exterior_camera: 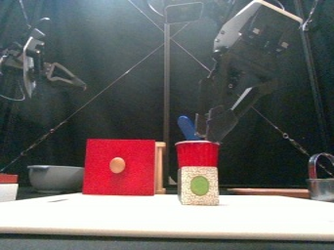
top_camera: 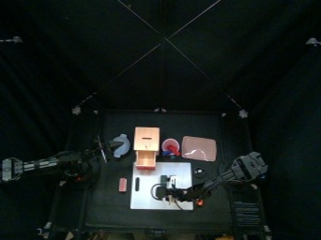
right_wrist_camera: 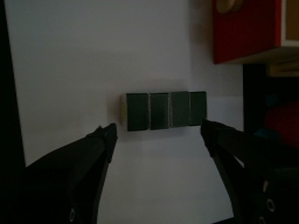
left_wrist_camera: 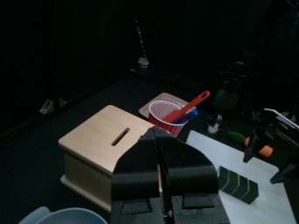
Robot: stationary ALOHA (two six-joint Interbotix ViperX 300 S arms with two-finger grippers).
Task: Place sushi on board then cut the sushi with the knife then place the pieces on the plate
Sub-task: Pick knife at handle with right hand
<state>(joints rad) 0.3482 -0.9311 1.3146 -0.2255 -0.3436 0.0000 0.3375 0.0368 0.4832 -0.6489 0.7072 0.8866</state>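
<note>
Right tool [right_wrist_camera: 159, 133] is spread wide open with nothing in it, hovering over the flat white cutting board [right_wrist_camera: 70, 70]. In my right wrist view the toy sushi roll of dark green blocks [right_wrist_camera: 167, 111] lies flat on that board, lined up with the gap between the two jaws and just past their tips. It sits crosswise to them, and as far as I can see neither jaw touches it. The blocks are all pressed together in one row.

From the front camera the roll shows end-on, with a green spot in the middle, around the middle of the board, and the right arm hangs above it and a bit to the right. The round red cup [exterior_camera: 198, 153] stands right behind the roll with the blue toy knife [exterior_camera: 187, 127] and the red toy knife [left_wrist_camera: 197, 101] sticking out of it. The pale wooden box with a red drawer front [exterior_camera: 120, 166] is just left of the cup, and the blue-grey bowl [exterior_camera: 53, 177] is further left.

The flat pink tray [top_camera: 198, 146] is at the back right of the black table [top_camera: 100, 202], well apart from the roll.

Left tool [left_wrist_camera: 160, 150] is parked off at the left side, raised, jaws pinched together on nothing
</note>
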